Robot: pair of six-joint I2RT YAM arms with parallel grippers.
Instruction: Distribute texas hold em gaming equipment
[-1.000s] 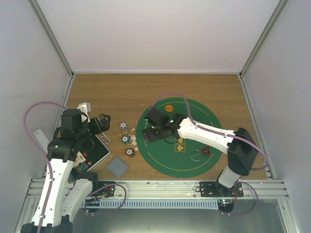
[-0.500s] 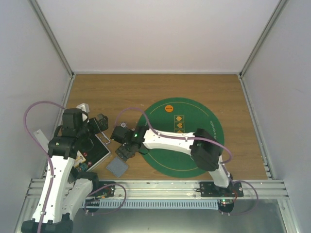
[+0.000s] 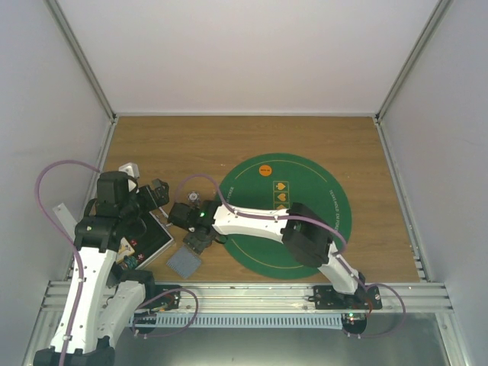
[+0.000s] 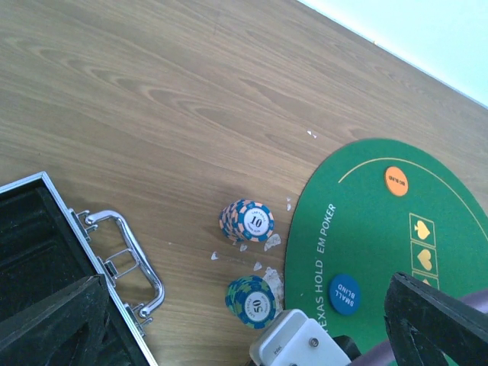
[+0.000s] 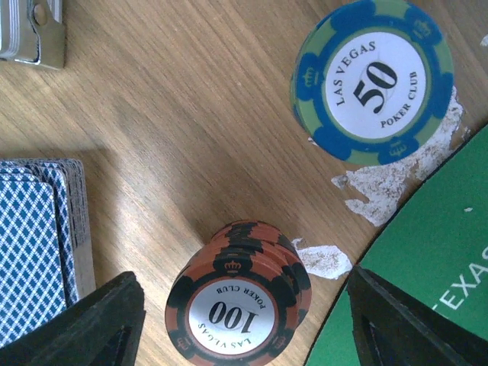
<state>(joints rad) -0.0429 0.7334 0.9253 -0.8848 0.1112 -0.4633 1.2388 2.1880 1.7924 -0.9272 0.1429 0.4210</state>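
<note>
Right pincer (image 5: 240,316): wide, set astride the "100" chip stack (image 5: 229,309), clear of it on both sides, nothing held.

Step judged in hand: grasp of this stack, probably for carrying onto the green mat (image 5: 427,252).

Method advised: centre over the stack, descend low enough to catch the bottom chips, close evenly and gently, then lift straight up. Upper chips seemingly a little staggered, so likely to slip if pinched high.

Near hazards: card deck (image 5: 38,244), blue-checked backs, just beside one finger; white flakes (image 5: 381,191) on the tabletop (image 5: 168,114) at the mat edge; "50" chip stack (image 5: 371,80) farther off, apart.

Also on the tabletop: "10" chip stack (image 4: 248,221), beside the mat.

Left pincer (image 4: 244,305): wide, empty, above the open black case (image 4: 30,236).
</note>
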